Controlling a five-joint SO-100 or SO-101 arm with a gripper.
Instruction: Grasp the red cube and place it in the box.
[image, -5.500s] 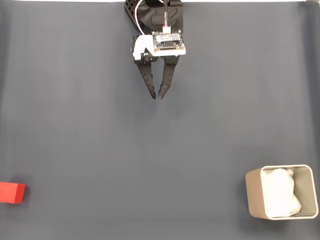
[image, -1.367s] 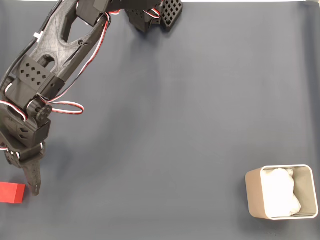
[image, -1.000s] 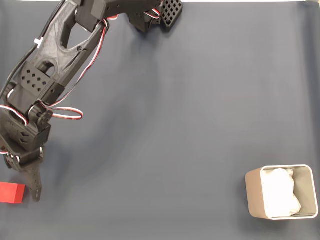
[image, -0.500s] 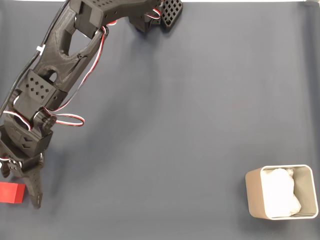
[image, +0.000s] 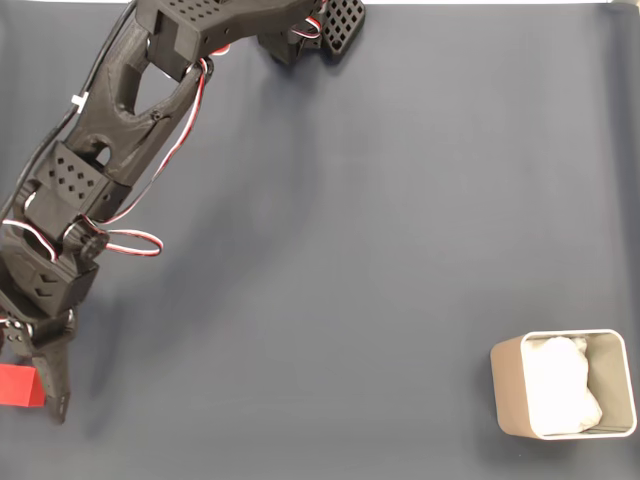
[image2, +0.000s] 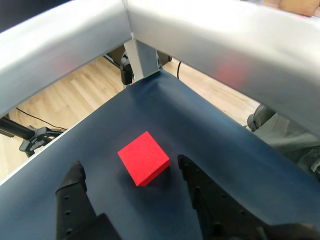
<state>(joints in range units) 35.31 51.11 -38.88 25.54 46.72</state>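
Just ahead of the spread tool (image2: 131, 172), the red cube (image2: 143, 157) lies between and slightly beyond its fingertips, untouched, corner-on.

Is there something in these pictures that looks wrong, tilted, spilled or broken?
Nothing stands out. The red cube lies flat on the dark mat near its corner, turned askew between the fingers of the open pincer, untouched. The box stands upright at the far side of the mat in the fixed view, with white lining inside, nothing spilled.
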